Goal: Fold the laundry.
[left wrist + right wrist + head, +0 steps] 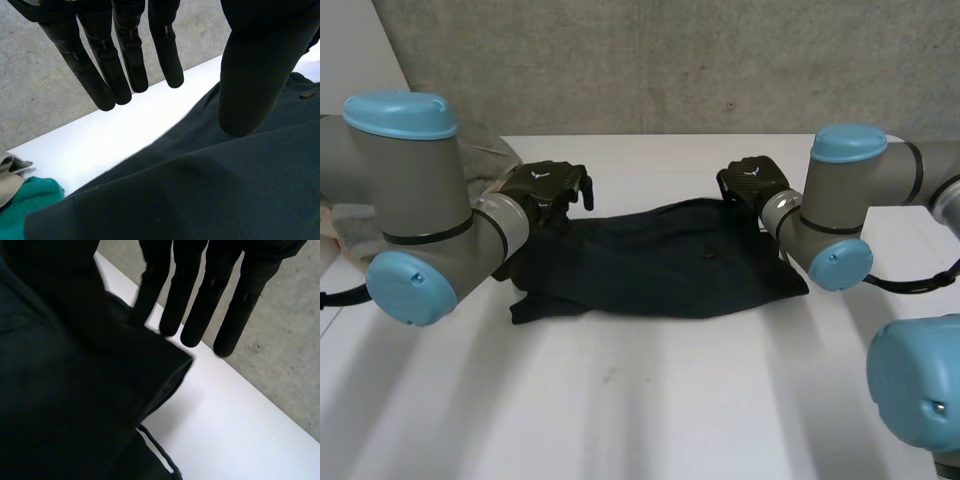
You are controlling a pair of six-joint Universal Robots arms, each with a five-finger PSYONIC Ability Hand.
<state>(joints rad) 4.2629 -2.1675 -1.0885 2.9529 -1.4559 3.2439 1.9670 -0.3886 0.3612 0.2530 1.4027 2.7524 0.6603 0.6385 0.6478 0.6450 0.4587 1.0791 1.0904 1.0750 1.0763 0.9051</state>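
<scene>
White counter [640, 400] carries the dark garment [660, 265] at its middle, long axis running 9 to 3 o'clock. The left robot hand [548, 185] hangs over the cloth's 10 o'clock corner and the right robot hand [752, 180] over its 2 o'clock corner. Both have fingers straight and apart, clamping nothing (each about equally near its own end).

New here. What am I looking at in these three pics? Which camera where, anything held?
Two robot arms at a white table, each ending in a black hand. The wide picture looks down from between the arms; the other two come from wrist cameras looking along each palm. A dark garment lies on the table. The left hand and right hand are at its far edge, one near each end, fingers straight: nothing is held. A teal cloth lies near the left hand.
</scene>
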